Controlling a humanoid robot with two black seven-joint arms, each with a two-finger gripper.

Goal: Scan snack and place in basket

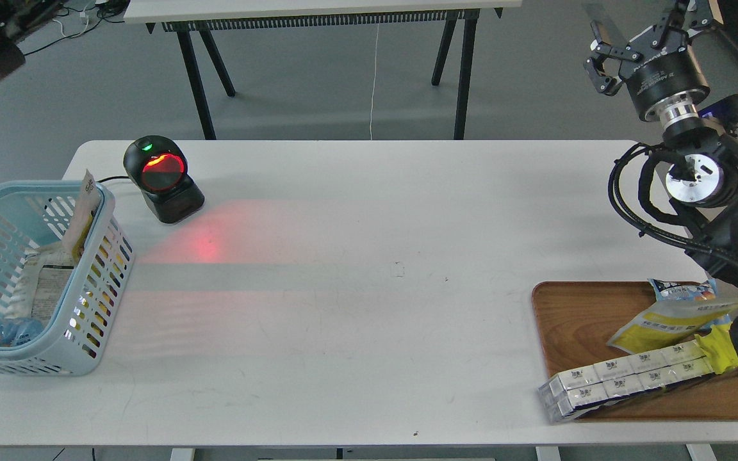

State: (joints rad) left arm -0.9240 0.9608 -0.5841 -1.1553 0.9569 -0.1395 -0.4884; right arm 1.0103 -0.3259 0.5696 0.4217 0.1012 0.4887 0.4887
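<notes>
Claw (647, 29) on the right arm hangs high at the top right, well above the bench (369, 243), fingers spread wide and nothing between them. Left claw is not in the picture at all; only a dark blur sits in the top left corner, and I cannot tell what it is.

Out from the right arm, down on the wooden tray (574, 320): a large flat yellow pouch (670, 320), a long white multipack (625, 378), a yellow wrapper (728, 339), none of them touched.

Across the bench, the scanner (161, 179) glows red and throws a red patch on the white top. Just beside it to the left, the basket (97, 269), and there is the snack (82, 214), standing on edge inside against the right wall, its top poking above the rim. By the look of it, that one is delivered.

Handling, as I judge it: a light foil-type pouch, soft, crinkly, a bit slick, the contents shifting inside. A pinch across the flat sealed top edge looks safest; squeezing the belly risks crushing the pieces or letting it slide. Wedged upright as it is, that top seam is the only part clear to grab.
</notes>
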